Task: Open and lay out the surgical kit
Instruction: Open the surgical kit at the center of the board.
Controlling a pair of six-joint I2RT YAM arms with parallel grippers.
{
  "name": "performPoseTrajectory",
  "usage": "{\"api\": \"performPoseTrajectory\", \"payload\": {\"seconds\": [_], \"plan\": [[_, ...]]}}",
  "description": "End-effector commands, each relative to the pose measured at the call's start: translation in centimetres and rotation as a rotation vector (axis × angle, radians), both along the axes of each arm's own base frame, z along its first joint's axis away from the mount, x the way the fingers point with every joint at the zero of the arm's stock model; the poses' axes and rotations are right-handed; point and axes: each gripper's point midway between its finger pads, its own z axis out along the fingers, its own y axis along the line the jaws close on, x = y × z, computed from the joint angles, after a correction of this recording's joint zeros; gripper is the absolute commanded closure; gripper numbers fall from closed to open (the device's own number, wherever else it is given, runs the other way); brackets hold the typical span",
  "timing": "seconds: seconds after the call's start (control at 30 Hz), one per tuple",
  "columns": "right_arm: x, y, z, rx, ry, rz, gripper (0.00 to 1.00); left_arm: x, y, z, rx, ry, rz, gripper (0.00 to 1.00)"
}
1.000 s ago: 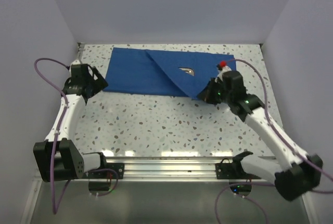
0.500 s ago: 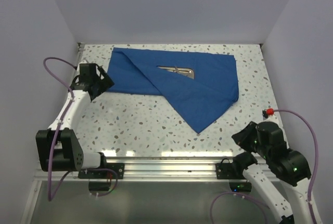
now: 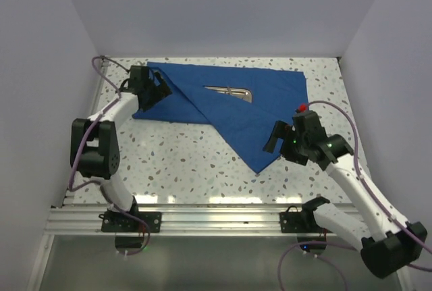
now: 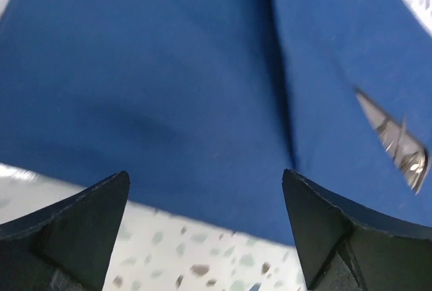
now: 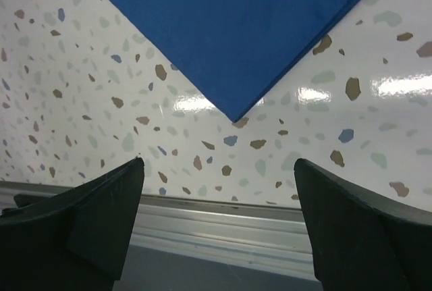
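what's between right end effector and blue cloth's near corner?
Just bare speckled terrazzo tabletop, up to the pointed corner of the royal-blue cloth wrap; right wrist view shows it.

The royal-blue cloth wrap (image 3: pixel 270 109) is lying partly unfolded across the far half of the speckled counter (image 3: pixel 169 152), one pointed corner flap reaching toward the near edge, its opening exposing a sliver of the shiny steel tray (image 3: pixel 233 94)
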Motion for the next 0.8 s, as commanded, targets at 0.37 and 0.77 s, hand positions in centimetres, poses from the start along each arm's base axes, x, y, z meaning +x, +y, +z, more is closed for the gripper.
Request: {"api": "performPoseTrajectory", "payload": {"seconds": [0.37,0.77], "plan": [[3.0,1.1,0.8,-0.068,-0.053,0.121,0.04,16.5,-3.2,-0.7,-0.204,-0.176,0.082,0.0],[4.8,2.0,-0.7,-0.114,-0.014,0.207,0.06,19.6,-6.4,-0.8,-0.322,-0.212,0.044,1.0]]}}
